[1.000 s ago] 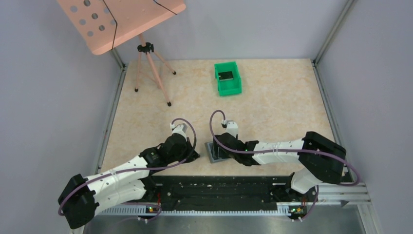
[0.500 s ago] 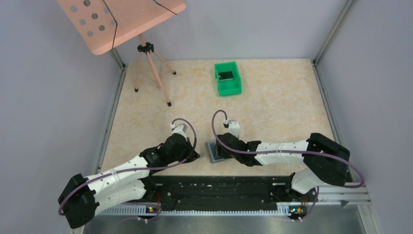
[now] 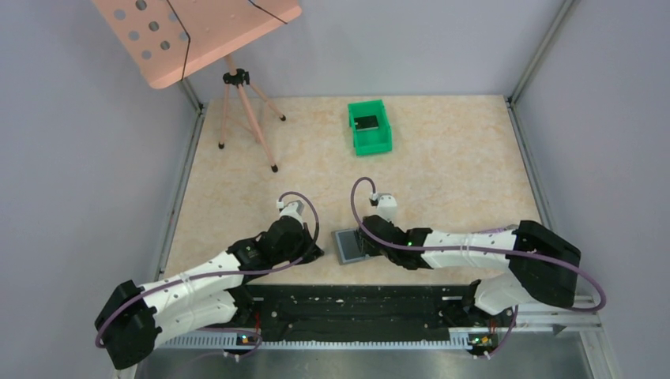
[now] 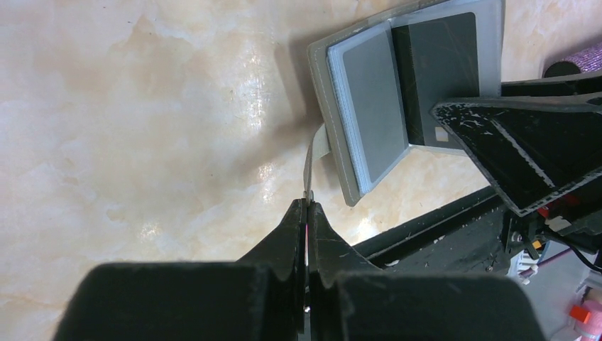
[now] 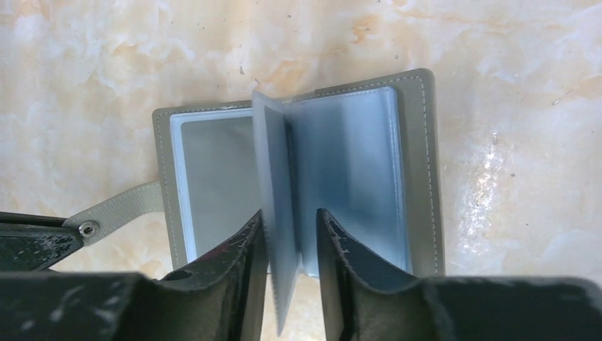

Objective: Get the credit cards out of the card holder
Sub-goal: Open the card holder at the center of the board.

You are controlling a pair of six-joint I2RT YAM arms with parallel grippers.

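While open, card holder [image 5: 355, 163] at R gripper [image 5: 289, 215]

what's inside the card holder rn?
The card holder lies open: translucent sleeves over a light blue panel, one sleeve upright between the right tool's fingers. One dark card-like insert shows; whether other sleeves hold cards is hidden.

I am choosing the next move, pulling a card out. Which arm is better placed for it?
Right. The right pincer stands open astride an upright inner sleeve of the card holder. The left pincer is shut on the strap, probably steadying it.
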